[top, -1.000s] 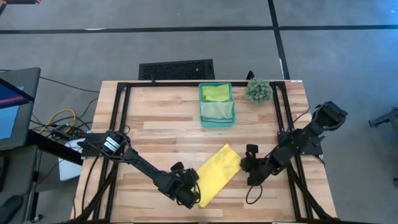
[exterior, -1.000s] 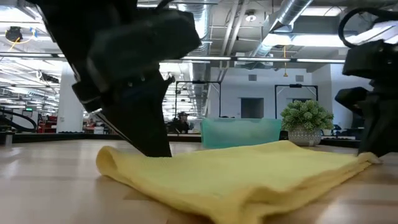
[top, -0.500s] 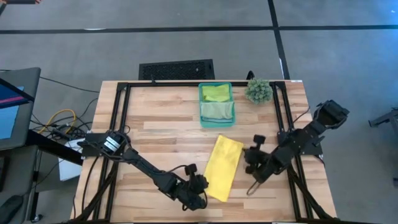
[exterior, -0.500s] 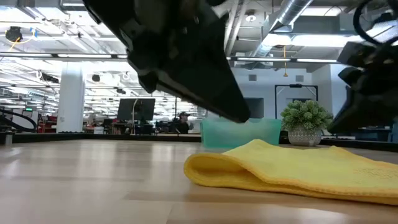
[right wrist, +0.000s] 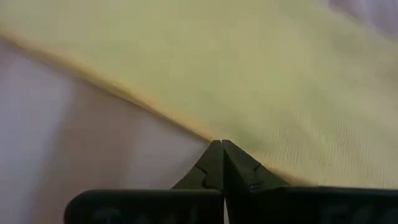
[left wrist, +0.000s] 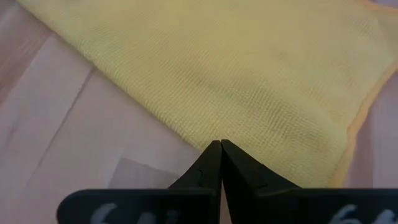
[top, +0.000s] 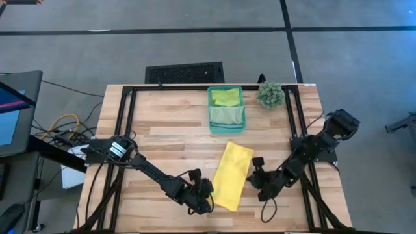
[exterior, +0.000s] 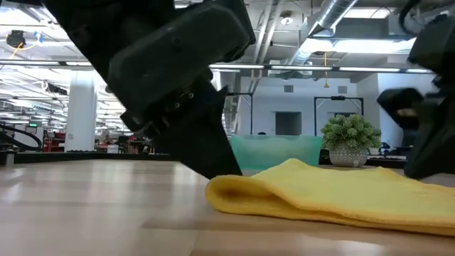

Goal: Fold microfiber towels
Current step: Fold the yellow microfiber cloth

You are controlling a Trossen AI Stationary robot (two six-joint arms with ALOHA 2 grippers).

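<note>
Lying folded on the wooden table (top: 162,130), the yellow towel (top: 233,174) forms a long strip near the front edge, between the two grippers. The left gripper (top: 207,200) sits at the strip's near left edge with its jaws clenched, tips against the cloth; whether they pinch fabric cannot be told. The right gripper (top: 252,179) meets the opposite long edge, jaws likewise clenched. Behind, a teal bin (top: 226,109) holds two green towels (top: 225,98), beside a small plant (top: 270,94).
</note>
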